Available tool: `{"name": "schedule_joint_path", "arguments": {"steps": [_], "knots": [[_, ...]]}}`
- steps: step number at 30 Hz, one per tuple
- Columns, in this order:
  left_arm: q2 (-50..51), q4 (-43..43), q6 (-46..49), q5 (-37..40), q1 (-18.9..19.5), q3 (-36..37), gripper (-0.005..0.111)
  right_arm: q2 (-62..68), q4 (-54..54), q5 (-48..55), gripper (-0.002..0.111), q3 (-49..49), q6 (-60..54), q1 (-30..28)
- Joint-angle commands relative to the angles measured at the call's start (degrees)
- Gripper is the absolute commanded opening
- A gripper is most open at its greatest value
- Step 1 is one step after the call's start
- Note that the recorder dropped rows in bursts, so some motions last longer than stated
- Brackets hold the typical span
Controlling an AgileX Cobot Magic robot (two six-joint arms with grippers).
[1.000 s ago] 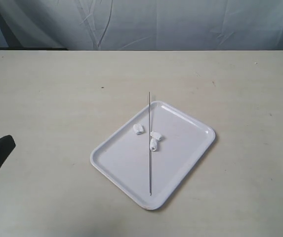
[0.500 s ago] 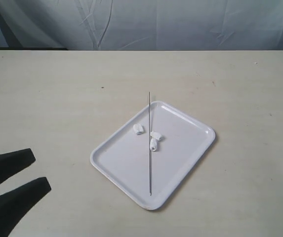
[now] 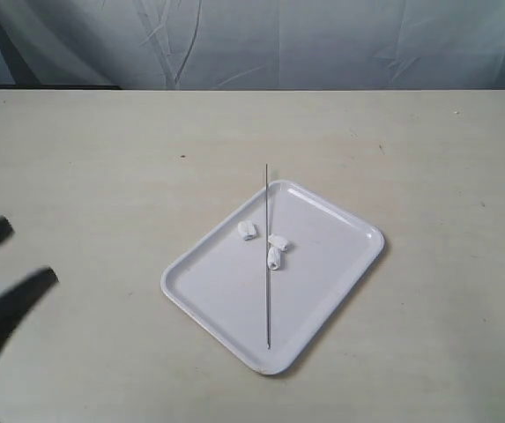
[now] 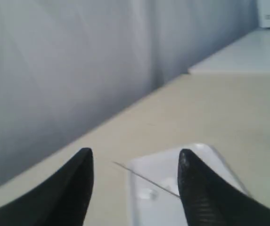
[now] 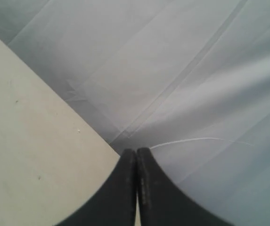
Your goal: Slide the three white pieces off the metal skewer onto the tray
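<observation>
Exterior view shows one glossy white rectangular tray (image 3: 221,286), round-cornered and low-rimmed, lying askew on a matte beige table (image 3: 102,159). One thin straight grey metal skewer (image 3: 267,291) crosses it from 12 to 6 o'clock, its far tip past the rim. Three stubby white pieces (image 3: 278,241) lie on the tray, one apart at the skewer's 9 o'clock side and two just beside it at 3 o'clock. The left gripper (image 3: 32,251), blurred at the table's 8 o'clock edge, has its two dark fingers spread, while the right gripper (image 5: 135,151) has its fingers pressed together before creased grey cloth (image 5: 172,70).
</observation>
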Motion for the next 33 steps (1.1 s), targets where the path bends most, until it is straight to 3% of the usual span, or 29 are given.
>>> {"name": "schedule_joint_path", "arguments": {"steps": [1,3,5,10,15,21,23,27,33], "knots": [[-3.7,-28.3,14.0,17.1,-0.4,0.2,0.052,-0.4,-1.7,1.6,0.000,0.3,-0.2,-0.3],[-5.5,-40.0,19.8,24.0,-0.4,0.2,0.052,-0.4,-1.7,1.6,0.000,0.3,-0.2,-0.2],[-7.4,-45.2,24.3,30.1,-0.4,0.2,0.052,-0.4,-1.7,1.6,0.000,0.3,-0.2,0.7],[-13.6,-45.7,27.0,43.3,-0.4,0.2,0.052,-0.4,-1.7,1.9,0.000,0.3,0.3,6.1],[-17.9,-54.1,32.5,57.0,-0.4,0.2,0.052,-0.4,-1.7,0.4,0.000,0.3,3.1,6.3],[-17.9,-72.8,59.8,58.6,-0.4,1.1,0.052,-0.4,-1.7,-4.1,0.000,0.3,15.6,4.3],[-17.9,-76.4,61.8,58.7,-0.4,1.3,0.052,-0.4,-1.0,-2.1,0.000,0.3,21.5,3.3],[-17.9,-75.9,62.5,58.5,-0.3,1.3,0.052,-0.4,-0.8,3.8,0.000,0.3,37.4,2.7],[-17.9,-75.7,64.2,55.7,-0.3,1.3,0.052,-0.4,-1.4,12.3,0.000,0.3,49.8,2.6]]}}
